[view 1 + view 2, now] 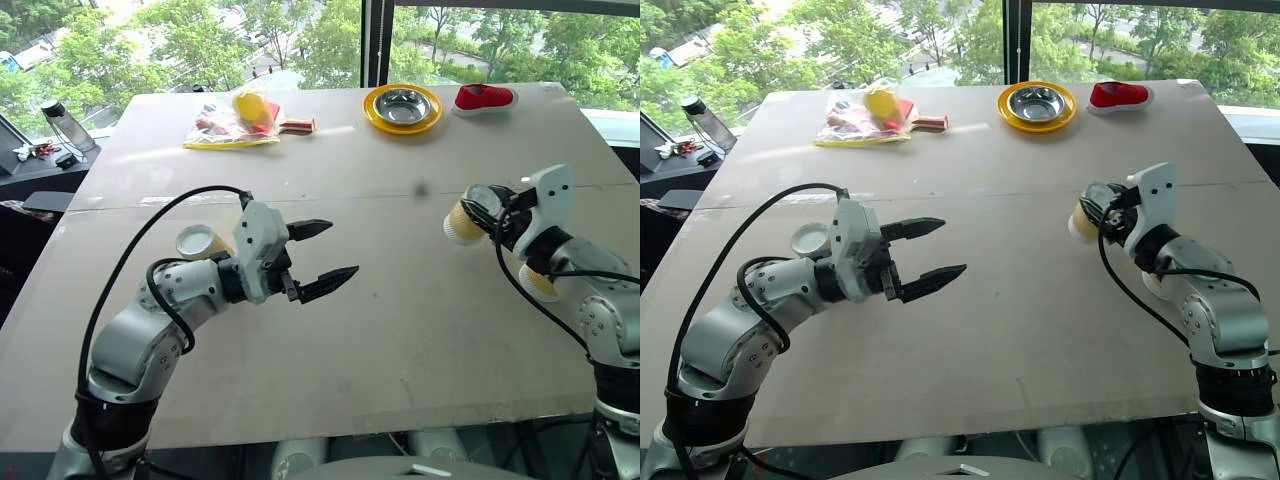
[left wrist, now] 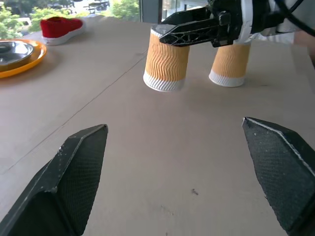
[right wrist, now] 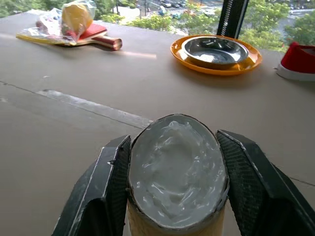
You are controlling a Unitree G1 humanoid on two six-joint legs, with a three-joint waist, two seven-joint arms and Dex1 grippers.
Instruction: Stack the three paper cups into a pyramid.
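Meanwhile, clamps right gripper (image 3: 173, 187) on inverted paper cup (image 1: 462, 222), lifted off table (image 1: 400, 330) for stacking; holds left gripper (image 1: 322, 255) spread, empty.

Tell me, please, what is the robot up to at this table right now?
It is building a pyramid from three paper cups. The right gripper is shut on one upside-down cup; in the left wrist view that cup hangs clear of the table. A second cup stands just behind it. The third cup sits behind the left gripper, which is open and empty. Nothing is stacked yet.
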